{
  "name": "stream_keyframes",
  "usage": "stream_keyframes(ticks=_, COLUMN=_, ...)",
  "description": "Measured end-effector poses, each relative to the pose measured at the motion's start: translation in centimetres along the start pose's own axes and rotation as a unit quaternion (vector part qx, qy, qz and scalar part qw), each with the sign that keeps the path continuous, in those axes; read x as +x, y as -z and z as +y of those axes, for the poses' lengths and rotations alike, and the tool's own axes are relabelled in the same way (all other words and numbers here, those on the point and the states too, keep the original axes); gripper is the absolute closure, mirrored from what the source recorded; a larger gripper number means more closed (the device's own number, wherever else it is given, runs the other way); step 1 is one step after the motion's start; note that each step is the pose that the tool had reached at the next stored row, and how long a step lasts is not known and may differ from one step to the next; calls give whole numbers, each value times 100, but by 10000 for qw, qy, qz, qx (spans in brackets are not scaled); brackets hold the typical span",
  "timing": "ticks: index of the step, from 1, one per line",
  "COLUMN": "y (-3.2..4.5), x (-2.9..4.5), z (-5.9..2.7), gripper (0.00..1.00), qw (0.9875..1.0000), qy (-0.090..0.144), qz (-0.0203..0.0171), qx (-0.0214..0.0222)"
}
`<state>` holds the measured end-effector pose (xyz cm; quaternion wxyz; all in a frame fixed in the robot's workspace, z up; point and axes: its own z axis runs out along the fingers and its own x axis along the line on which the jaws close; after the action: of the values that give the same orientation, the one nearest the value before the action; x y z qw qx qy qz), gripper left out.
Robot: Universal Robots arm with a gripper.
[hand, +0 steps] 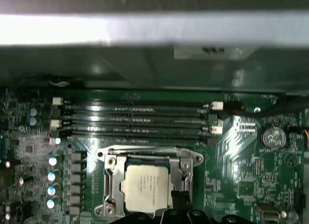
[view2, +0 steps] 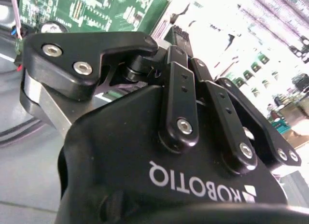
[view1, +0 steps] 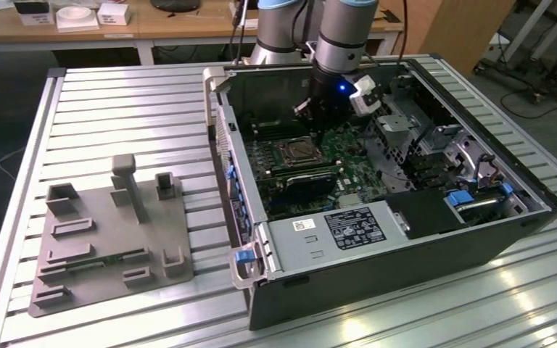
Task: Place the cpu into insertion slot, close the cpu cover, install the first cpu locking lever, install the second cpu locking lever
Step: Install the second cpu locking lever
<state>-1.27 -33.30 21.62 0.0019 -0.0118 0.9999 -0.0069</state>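
The cpu (hand: 146,185), a silvery square chip, lies in the insertion slot (view1: 293,153) on the green motherboard. The cpu cover (hand: 111,172), a silver frame, lies flat around the chip. A thin silver lever rod (hand: 145,149) runs along the socket's edge beside the memory slots. My gripper (hand: 179,201) is shut with nothing in it, and its dark tip hangs just over one corner of the socket. In the exterior view my gripper (view1: 319,125) reaches down into the open computer case (view1: 376,290), a little above the socket. The second wrist view shows my gripper's black linkages (view2: 177,93).
Several long memory slots (hand: 137,120) run beside the socket, and a coin battery (hand: 273,137) sits off to one side. Drive cages and cables (view1: 423,152) crowd the case on the exterior view's right. A grey fixture plate (view1: 114,232) lies on the slatted table on the exterior view's left.
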Motion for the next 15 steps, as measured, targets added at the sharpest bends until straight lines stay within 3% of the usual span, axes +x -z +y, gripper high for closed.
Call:
stream_keyframes(ticks=3, y=-1, x=-4, z=-34, gripper=90, qw=10000, qy=0, qz=0, qx=-1)
stream_keyframes(ticks=7, y=-1, x=-62, z=-49, gripper=90, qw=10000, qy=0, qz=13, qx=0)
stream_keyframes(ticks=15, y=-3, x=-64, z=-162, gripper=90, qw=10000, qy=0, qz=16, qx=-1)
